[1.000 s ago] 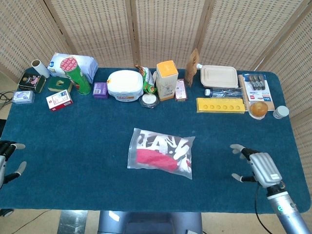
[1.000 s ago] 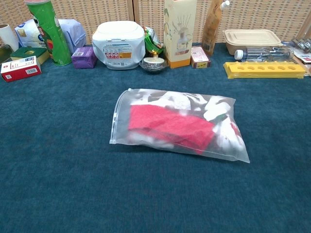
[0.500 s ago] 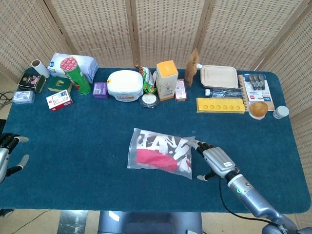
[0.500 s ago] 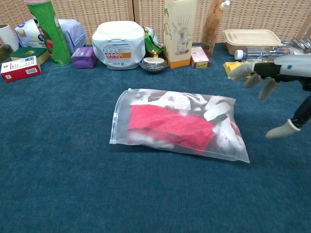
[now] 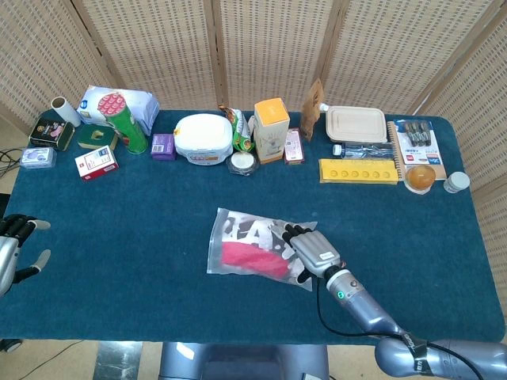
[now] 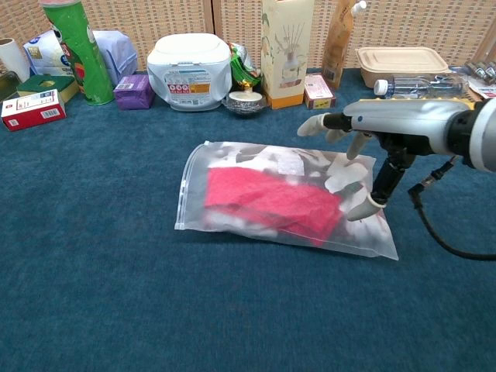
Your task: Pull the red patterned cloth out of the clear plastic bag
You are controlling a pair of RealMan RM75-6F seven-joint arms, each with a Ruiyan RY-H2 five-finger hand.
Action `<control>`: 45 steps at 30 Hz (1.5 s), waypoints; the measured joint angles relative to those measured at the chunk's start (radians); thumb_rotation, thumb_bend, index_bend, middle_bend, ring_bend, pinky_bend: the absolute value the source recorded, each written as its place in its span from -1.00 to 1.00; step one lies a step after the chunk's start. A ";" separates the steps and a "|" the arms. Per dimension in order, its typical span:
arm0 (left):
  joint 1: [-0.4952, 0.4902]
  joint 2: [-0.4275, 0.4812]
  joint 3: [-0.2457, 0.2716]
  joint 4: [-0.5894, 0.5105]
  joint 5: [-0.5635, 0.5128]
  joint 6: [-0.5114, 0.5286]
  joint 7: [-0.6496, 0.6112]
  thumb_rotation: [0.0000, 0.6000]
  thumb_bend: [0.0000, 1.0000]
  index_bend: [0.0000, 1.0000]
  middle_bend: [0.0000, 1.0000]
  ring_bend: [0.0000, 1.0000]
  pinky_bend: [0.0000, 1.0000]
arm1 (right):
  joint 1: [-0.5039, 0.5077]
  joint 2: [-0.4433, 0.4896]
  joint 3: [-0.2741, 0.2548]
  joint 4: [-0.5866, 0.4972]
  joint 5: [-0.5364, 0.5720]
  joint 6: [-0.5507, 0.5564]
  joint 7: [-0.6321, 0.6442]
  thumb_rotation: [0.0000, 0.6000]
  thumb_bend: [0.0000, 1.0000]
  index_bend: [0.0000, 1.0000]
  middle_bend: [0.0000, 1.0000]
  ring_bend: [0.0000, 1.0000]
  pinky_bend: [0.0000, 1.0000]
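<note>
The clear plastic bag (image 5: 253, 244) (image 6: 232, 194) lies flat mid-table, its zip edge to the left. Inside it the red patterned cloth (image 5: 252, 258) (image 6: 271, 198) shows as a red fold among white and dark print. My right hand (image 5: 312, 248) (image 6: 387, 124) hovers over the bag's right end, fingers spread and pointing left, thumb hanging down toward the bag; it holds nothing. My left hand (image 5: 14, 241) hangs off the table's left edge, fingers apart, holding nothing, and is seen only in the head view.
A row of items lines the far edge: green can (image 5: 125, 124), white tub (image 5: 203, 137), orange-topped carton (image 5: 271, 128), yellow tray (image 5: 358, 171), lidded container (image 5: 355, 124), red box (image 5: 97, 163). Blue cloth (image 5: 119, 222) covers the table around the bag.
My right hand has swept left from the table's right side to above the bag's right end. The bag has stayed put, and my left hand has shifted slightly inward and toward the far edge.
</note>
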 measured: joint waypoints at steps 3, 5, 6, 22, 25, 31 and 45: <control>-0.001 -0.002 0.002 0.009 -0.001 -0.002 -0.009 1.00 -0.43 -0.31 -0.31 -0.51 -0.44 | 0.046 -0.037 0.007 0.003 0.088 0.036 -0.067 1.00 -0.81 -1.00 -0.94 -0.80 -0.59; 0.000 -0.002 0.002 0.014 -0.003 -0.001 -0.014 1.00 -0.43 -0.31 -0.31 -0.51 -0.44 | 0.080 -0.064 0.010 0.009 0.147 0.061 -0.115 1.00 -0.82 -1.00 -0.95 -0.82 -0.59; 0.000 -0.002 0.002 0.018 -0.006 -0.001 -0.019 1.00 -0.43 -0.31 -0.31 -0.51 -0.44 | 0.095 -0.076 0.011 0.012 0.171 0.069 -0.136 1.00 -0.82 -1.00 -0.95 -0.83 -0.59; -0.001 -0.006 0.008 0.036 -0.015 -0.007 -0.032 1.00 -0.43 -0.31 -0.31 -0.51 -0.44 | 0.323 -0.175 0.002 0.081 0.633 0.193 -0.441 1.00 -0.79 -1.00 -0.89 -0.71 -0.40; -0.002 -0.007 0.010 0.032 -0.015 -0.008 -0.028 1.00 -0.43 -0.31 -0.31 -0.51 -0.44 | 0.370 -0.196 -0.007 0.115 0.705 0.226 -0.517 1.00 -0.72 -1.00 -0.76 -0.50 -0.23; -0.002 -0.006 0.014 0.022 -0.016 -0.011 -0.021 1.00 -0.43 -0.31 -0.31 -0.51 -0.44 | 0.393 -0.231 -0.029 0.173 0.673 0.238 -0.536 1.00 -0.43 -0.30 -0.14 0.26 0.48; -0.020 0.002 0.025 -0.015 -0.014 -0.048 0.000 1.00 -0.43 -0.31 -0.31 -0.41 -0.37 | 0.260 -0.197 -0.058 0.230 0.201 0.064 -0.107 1.00 -0.25 0.52 0.61 0.98 1.00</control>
